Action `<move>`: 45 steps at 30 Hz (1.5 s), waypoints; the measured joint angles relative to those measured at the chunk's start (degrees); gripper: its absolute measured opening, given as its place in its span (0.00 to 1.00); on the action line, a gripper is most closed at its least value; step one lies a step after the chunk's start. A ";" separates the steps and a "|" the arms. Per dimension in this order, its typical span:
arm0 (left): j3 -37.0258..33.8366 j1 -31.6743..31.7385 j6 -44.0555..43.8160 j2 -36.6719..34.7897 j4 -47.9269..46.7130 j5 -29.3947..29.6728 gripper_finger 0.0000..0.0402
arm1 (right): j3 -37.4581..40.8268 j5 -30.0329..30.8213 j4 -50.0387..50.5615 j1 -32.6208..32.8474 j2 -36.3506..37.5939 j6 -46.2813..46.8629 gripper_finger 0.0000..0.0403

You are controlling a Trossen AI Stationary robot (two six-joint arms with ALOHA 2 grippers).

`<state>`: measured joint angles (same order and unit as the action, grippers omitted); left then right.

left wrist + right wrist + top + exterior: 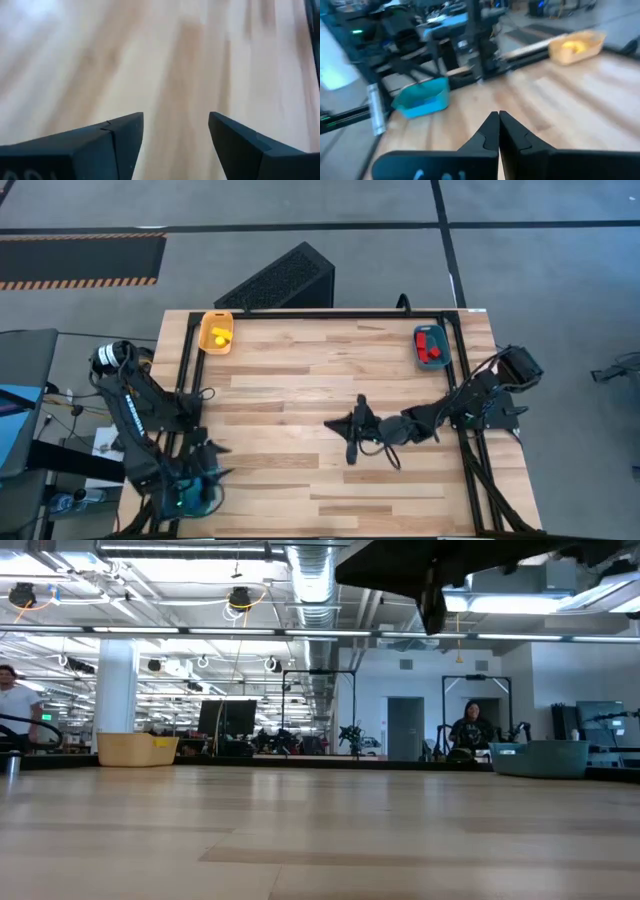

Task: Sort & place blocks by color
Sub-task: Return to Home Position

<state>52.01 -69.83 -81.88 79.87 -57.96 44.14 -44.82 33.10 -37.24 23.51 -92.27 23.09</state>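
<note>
On my feed the right arm is stretched out from its mount at the table's (300,370) right edge toward the middle of the board. The right gripper (499,119) points across to the left side, with its fingers pressed together on nothing. The left arm is folded up at the near left corner. The left gripper (176,127) is held over bare wood with its fingers spread apart and nothing between them.

I count three trays. The yellow tray (207,321) sits at the far left corner, the blue tray (419,333) at the far right corner, and the teal tray (437,86) at the near left corner, mostly hidden under the left arm from above. The two far trays lie with their long sides running front to back.

All the blocks I can see are inside trays, and none lie loose on the wood. The yellow blocks (219,334) show as about two pieces in the yellow tray. The red blocks (430,346) show as two or three in the blue tray. The blue blocks (427,103) are only a blue patch in the teal tray, so I cannot count them. They are all too small for me to tell their long axes or which way they point
</note>
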 joint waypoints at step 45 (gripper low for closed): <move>-37.24 66.12 87.16 -41.90 80.87 -21.27 0.38 | 31.10 -27.99 7.65 -18.99 58.37 -28.03 0.03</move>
<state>14.77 -3.72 5.28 37.98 22.92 22.87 -13.72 5.11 -29.59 4.52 -33.90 -4.94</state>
